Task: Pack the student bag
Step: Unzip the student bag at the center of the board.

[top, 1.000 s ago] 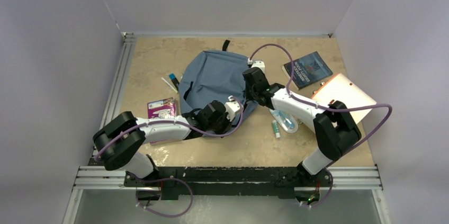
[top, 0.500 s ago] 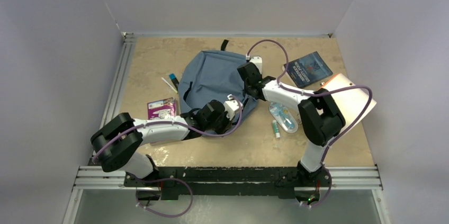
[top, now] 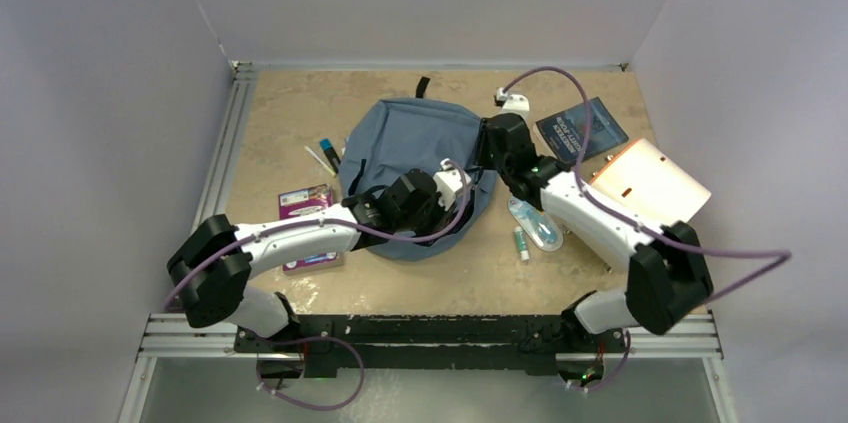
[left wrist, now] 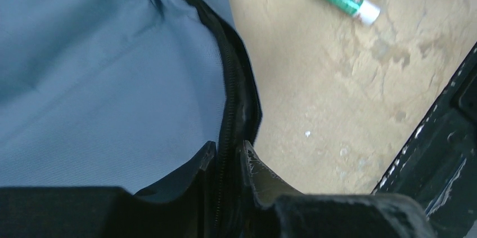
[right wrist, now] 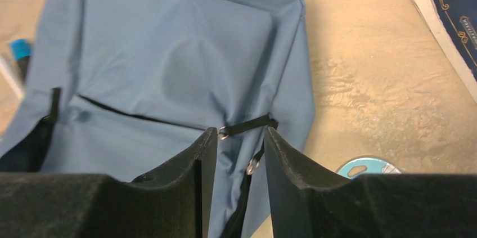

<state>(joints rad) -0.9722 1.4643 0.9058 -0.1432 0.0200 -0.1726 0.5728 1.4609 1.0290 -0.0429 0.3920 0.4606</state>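
The student bag [top: 405,148] is laid flat at the middle of the bench [top: 290,103], its front pocket facing up. The pocket's zip [right wrist: 126,114] is seen as a thin dark line across the fabric. What lies inside the bag cannot be told from any view.

The left gripper [left wrist: 228,151] is set at the bag's near right edge. Its jaws are held only slightly apart, with the black zippered seam [left wrist: 233,89] running between them; whether the seam is actually pinched cannot be told.

The right gripper [right wrist: 241,132] is held over the bag's right side with its jaws partly open, and nothing is gripped. Two metal zip pulls [right wrist: 224,133] and a black strap are seen through the gap below.

Outside the bag, a dark blue book [top: 582,129] and a beige folder [top: 652,181] are lying to the right. A clear pack [top: 535,223] and a glue stick [top: 521,242] are lying just beside the bag, and a purple box [top: 306,205] and pens [top: 325,155] to its left.
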